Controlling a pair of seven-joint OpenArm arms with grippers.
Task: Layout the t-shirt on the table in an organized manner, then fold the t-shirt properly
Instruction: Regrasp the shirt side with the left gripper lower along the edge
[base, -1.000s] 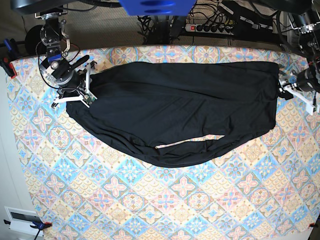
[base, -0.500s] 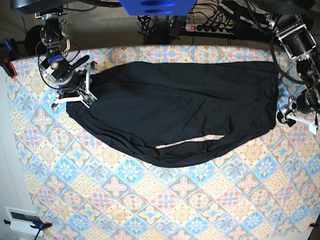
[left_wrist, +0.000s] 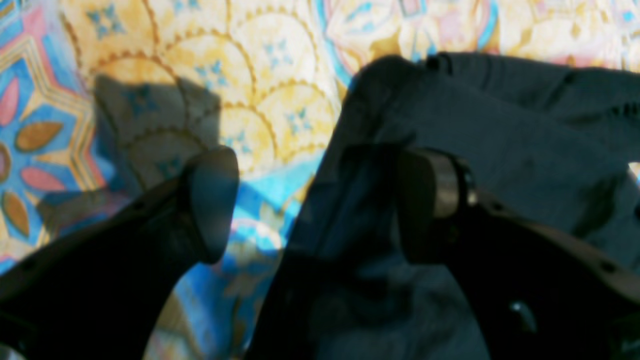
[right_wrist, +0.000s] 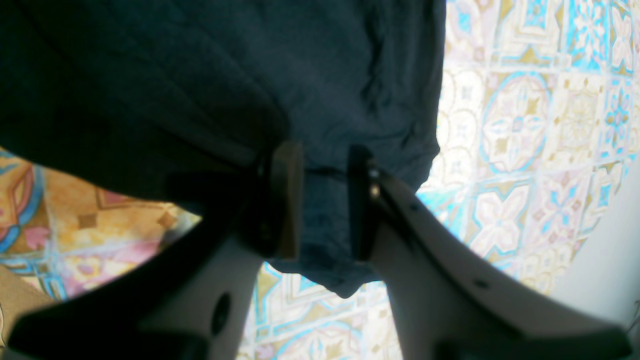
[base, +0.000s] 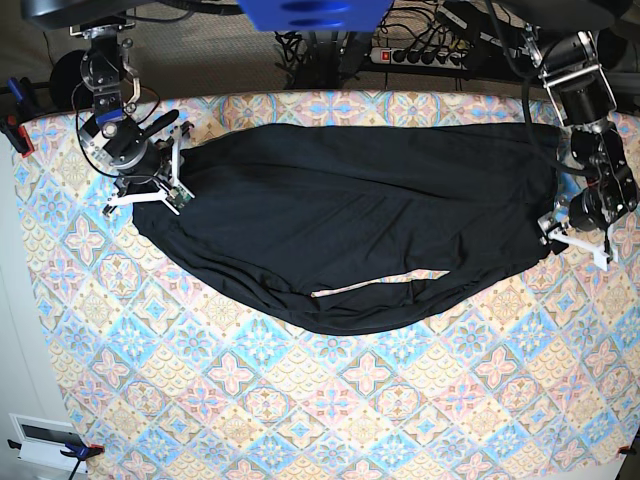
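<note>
1. Left gripper (left_wrist: 310, 205): jaws spread wide, nothing between them but air. One finger is over bare desk (left_wrist: 280, 60), the other over the black t-shirt (left_wrist: 500, 150). The cloth's edge runs between the fingers, so a straight descent should straddle that edge.
2. Right gripper (right_wrist: 325, 200): jaws partly open above the t-shirt (right_wrist: 225, 75), near its corner; the cloth lies on the desk below the fingers.
3. Base view: t-shirt (base: 360, 220) lies spread across the far half of the desk (base: 300, 400), long axis running side to side. Right gripper (base: 150, 185) sits at one end, left gripper (base: 570, 232) at the opposite end, at the near corner there. Each arm is nearest its own end.
4. Judgement: the coming move turns on the left gripper closing on that edge.
5. Unclear: left wrist view is blurred, though the fingers are clear of the cloth. Sleeves and collar are not distinguishable in the black mass. A pale strip shows near the front edge.
</note>
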